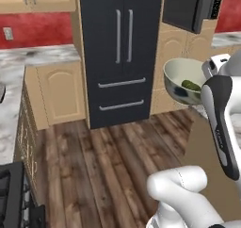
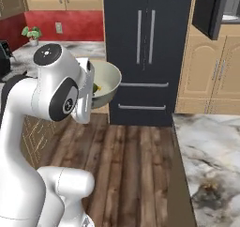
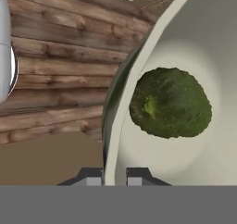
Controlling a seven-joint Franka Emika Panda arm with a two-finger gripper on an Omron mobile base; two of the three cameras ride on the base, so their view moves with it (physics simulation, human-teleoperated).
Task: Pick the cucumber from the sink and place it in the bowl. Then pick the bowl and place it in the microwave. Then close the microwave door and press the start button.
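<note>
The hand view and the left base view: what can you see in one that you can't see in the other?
The hand view alone gives the close-up: the gripper with one dark finger tip on each side of the bowl's rim, pinching it, and the cucumber end-on. The left base view alone gives the room: the tall black fridge, the microwave up high with its door swung open, and the robot's white arm. Both show the bowl, held up off the wooden floor, with the green cucumber lying inside.
</note>
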